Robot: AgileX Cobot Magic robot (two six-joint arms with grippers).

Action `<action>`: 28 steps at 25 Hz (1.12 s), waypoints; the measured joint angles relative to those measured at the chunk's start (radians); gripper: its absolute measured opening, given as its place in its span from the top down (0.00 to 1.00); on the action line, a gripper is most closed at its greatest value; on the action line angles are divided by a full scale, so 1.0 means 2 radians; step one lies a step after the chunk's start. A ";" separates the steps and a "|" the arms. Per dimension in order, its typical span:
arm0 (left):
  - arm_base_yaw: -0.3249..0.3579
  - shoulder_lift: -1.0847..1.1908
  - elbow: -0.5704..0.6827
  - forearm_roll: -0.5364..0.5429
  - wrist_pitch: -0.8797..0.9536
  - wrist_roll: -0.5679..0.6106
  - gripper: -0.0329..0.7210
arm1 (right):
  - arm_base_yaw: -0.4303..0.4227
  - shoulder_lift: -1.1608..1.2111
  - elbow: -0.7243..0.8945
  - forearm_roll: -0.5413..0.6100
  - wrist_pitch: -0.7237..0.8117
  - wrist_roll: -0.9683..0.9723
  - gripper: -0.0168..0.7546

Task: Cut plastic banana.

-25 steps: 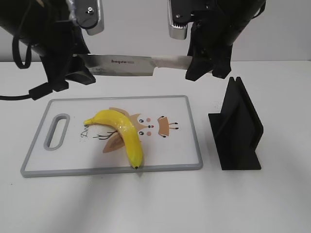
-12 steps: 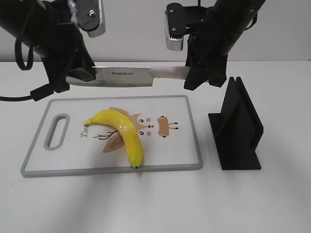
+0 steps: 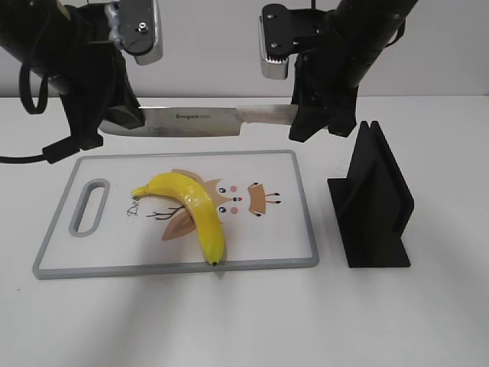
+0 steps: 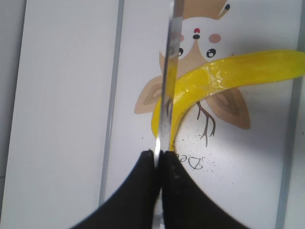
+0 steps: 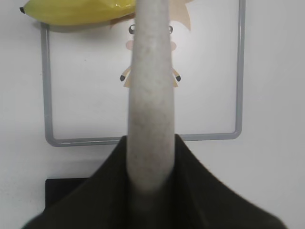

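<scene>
Black arms (image 3: 69,46) (silver camera housings (image 3: 141,27)), looping black cable (image 3: 30,73).

Knife (image 3: 210,118) dropped slightly, shifted left since a second ago; both arms moved along.

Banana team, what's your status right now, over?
Both grippers, left and right, shut on knife, held level above board. Banana uncut on board. Nothing in the way.

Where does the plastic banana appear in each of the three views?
Exterior view: plastic banana lies at the centre-left of the cutting board.
Left wrist view: it is right of centre, behind the knife blade.
Right wrist view: it is at the top left edge.
Shared landmark: the board's cartoon animal print.
</scene>
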 joint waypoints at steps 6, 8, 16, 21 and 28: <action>0.000 0.004 0.000 0.010 0.000 -0.025 0.96 | -0.001 0.000 0.000 0.011 0.003 0.001 0.76; 0.000 0.004 0.000 0.015 -0.005 -0.039 0.96 | -0.002 0.000 0.000 0.014 0.003 0.011 0.76; -0.001 0.009 0.020 0.020 -0.041 -0.060 0.95 | -0.002 0.014 -0.001 0.014 0.007 0.072 0.73; -0.001 0.037 0.043 0.002 -0.073 -0.065 0.95 | -0.002 0.032 -0.001 0.007 -0.005 0.075 0.72; 0.003 0.118 0.050 -0.038 -0.095 -0.067 0.95 | -0.002 0.110 -0.001 0.003 -0.021 0.075 0.71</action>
